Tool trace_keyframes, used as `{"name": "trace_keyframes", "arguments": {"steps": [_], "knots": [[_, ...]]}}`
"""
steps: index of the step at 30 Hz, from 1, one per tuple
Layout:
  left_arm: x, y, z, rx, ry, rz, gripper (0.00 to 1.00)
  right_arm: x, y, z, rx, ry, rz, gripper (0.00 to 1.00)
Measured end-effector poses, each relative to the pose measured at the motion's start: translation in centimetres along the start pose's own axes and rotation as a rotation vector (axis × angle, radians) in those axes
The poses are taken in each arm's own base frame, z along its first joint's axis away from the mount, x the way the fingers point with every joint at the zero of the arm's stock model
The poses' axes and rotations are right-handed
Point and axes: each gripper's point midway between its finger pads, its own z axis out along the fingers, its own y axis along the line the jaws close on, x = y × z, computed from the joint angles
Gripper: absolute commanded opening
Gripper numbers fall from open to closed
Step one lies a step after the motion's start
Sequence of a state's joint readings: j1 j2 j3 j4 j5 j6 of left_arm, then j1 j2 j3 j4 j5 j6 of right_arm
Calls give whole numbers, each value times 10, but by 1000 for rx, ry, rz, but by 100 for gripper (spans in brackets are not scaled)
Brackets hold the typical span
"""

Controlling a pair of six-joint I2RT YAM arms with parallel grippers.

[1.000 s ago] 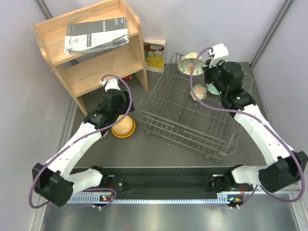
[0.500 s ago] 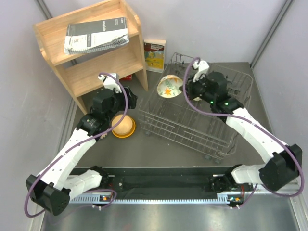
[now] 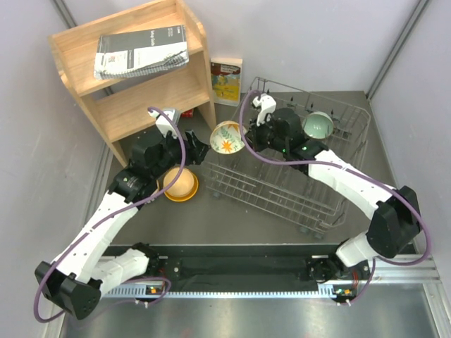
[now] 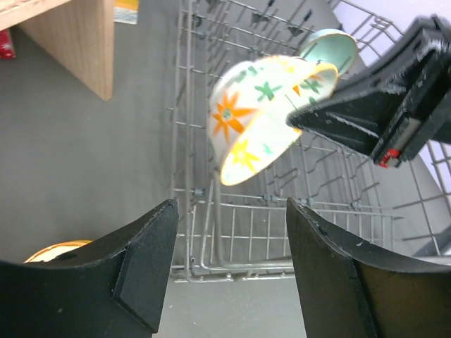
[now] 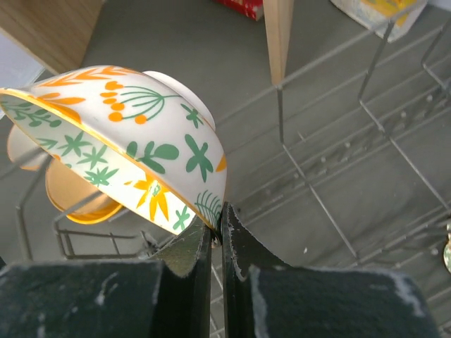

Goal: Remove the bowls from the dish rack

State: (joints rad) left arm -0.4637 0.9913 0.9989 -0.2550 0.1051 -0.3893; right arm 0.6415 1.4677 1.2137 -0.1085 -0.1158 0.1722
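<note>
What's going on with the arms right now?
The right gripper is shut on the rim of the cream floral-patterned bowl, holding it tilted above the edge of the grey wire dish rack. The left gripper is open, facing that bowl. An orange-yellow bowl sits on the table beside the rack; a pale teal-green bowl is in the rack.

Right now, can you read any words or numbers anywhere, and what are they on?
No text here can be read for sure.
Booklet on the wooden shelf: light print on a dark cover, too small to read.
Book standing behind the dish rack: a red heading over a yellow picture, blurred.
Floral bowl: only painted leaves and flowers, no words.
</note>
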Motion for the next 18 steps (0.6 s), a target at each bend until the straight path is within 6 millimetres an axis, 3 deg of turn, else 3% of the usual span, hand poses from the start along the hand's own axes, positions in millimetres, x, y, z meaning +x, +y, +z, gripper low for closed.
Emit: {"name": "trace_keyframes", "arguments": {"steps": [9,18], "knots": [[1,-6,-2,33,7,9,66,-34,12,8,-19,-65,-13,0],[0,6,4,-12,-30,32,66,-29,33,12,-59,-52,-13,0]]}}
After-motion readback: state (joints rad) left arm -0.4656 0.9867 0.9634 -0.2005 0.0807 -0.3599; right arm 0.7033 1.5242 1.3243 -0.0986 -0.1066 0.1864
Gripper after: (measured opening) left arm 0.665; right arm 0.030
